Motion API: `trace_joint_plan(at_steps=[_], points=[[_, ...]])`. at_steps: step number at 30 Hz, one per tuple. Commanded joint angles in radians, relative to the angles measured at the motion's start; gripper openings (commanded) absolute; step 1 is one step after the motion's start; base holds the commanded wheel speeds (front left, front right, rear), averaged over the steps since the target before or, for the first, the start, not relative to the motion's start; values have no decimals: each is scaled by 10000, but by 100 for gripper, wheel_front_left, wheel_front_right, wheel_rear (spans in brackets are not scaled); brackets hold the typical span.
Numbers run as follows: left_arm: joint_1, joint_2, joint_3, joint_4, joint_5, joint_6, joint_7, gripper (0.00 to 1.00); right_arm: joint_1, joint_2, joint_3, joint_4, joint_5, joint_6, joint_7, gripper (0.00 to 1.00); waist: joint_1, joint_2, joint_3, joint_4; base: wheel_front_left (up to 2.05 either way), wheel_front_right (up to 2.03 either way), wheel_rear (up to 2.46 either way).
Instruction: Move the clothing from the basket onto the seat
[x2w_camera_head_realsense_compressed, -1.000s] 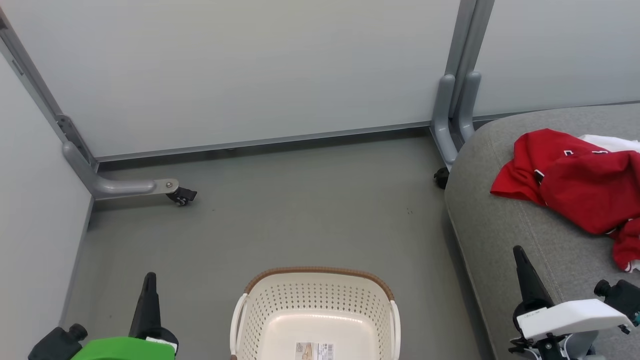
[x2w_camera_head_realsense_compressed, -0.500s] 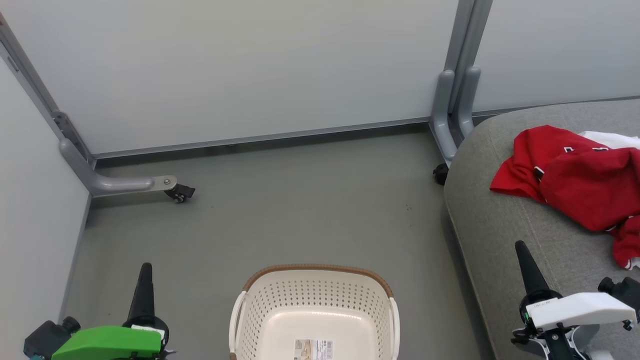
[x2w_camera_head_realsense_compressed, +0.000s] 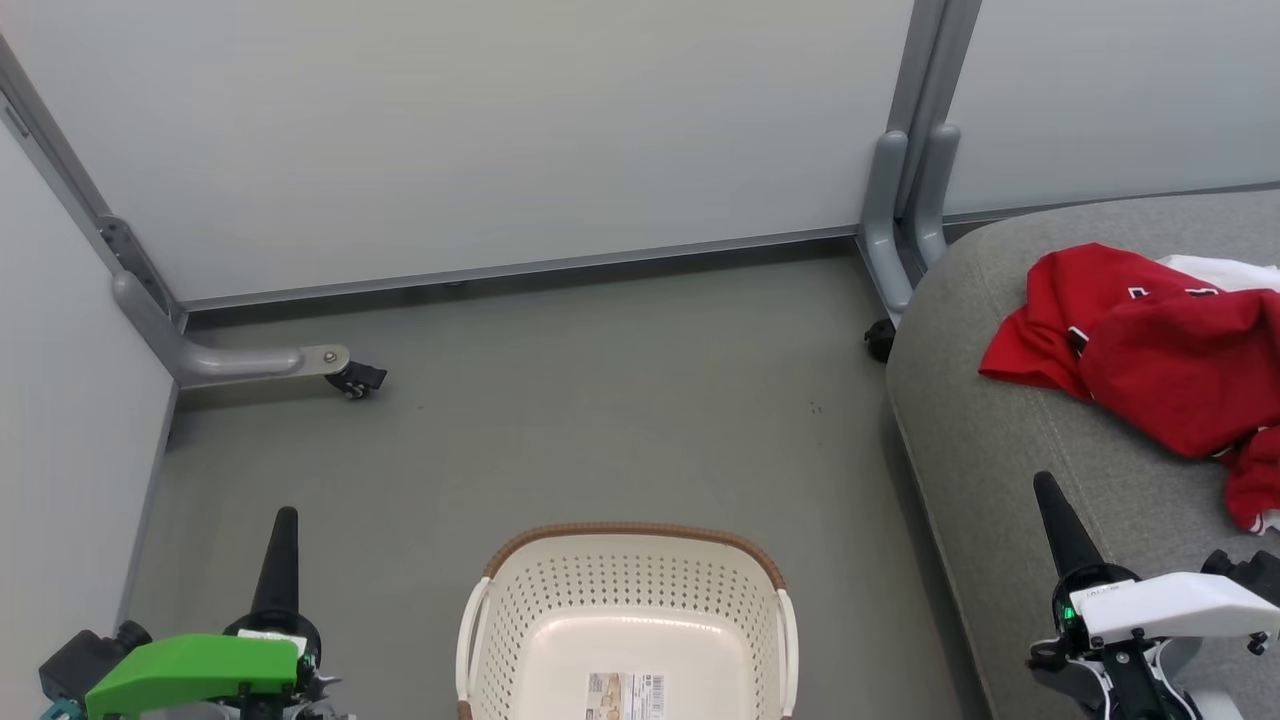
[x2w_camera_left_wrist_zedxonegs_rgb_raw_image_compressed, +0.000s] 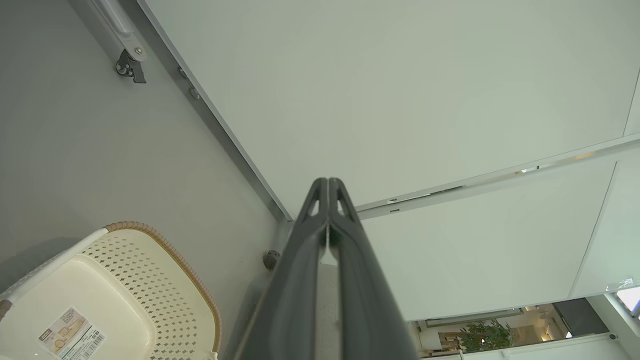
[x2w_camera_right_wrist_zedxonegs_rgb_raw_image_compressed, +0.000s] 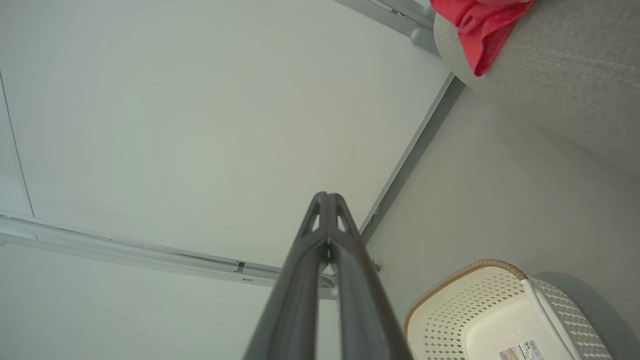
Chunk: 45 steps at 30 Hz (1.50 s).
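Plainly, the left gripper (x2w_camera_head_realsense_compressed: 284, 518), two long dark fingers under a green housing, is clenched on nothing; in the left wrist view its fingers lie pressed flat together. It is held well above the smooth grey floor (x2w_camera_head_realsense_compressed: 600, 400), just left of the oval cream-white perforated plastic basket (x2w_camera_head_realsense_compressed: 630, 531) with its brown woven-look rim. The right gripper (x2w_camera_head_realsense_compressed: 1044, 484), under a white housing, is likewise pinched together and empty, poised over the near edge of the large grey fabric-upholstered seat (x2w_camera_head_realsense_compressed: 1000, 450).

The basket's visible bottom holds only a paper label (x2w_camera_head_realsense_compressed: 627, 694). The soft red clothing (x2w_camera_head_realsense_compressed: 1160, 370) with white trim lies heaped on the seat, well apart from both grippers.

By my reckoning the transfer looks finished, so the step in hand is a tidy close: check the part of the basket cut off by the head view's bottom edge for any leftover garment, keep the right fingers clear of the heap so no fold is snagged, and leave both arms quiet.
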<state>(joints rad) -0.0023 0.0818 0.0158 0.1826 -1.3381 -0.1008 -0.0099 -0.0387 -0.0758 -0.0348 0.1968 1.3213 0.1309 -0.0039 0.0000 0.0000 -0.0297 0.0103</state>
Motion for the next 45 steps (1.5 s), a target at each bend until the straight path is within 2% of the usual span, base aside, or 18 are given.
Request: trace_joint_plan(at_steps=[1, 35, 45], points=[[-302, 79, 72, -4, -267, -69, 63, 0, -225, -57, -53, -6, 256, 0, 65, 0, 0, 0, 11, -4, 0, 0, 0], [-1012, 8, 520, 542, -2729, -294, 811, 0, -639, -4, -414, 422, 2808, -3, 823, 0, 0, 0, 274, -86, 0, 0, 0], [-1106, -20, 620, 627, -3093, -339, 950, 0, -724, 20, -494, 486, 3196, -3, 951, 0, 0, 0, 329, -103, 0, 0, 0]])
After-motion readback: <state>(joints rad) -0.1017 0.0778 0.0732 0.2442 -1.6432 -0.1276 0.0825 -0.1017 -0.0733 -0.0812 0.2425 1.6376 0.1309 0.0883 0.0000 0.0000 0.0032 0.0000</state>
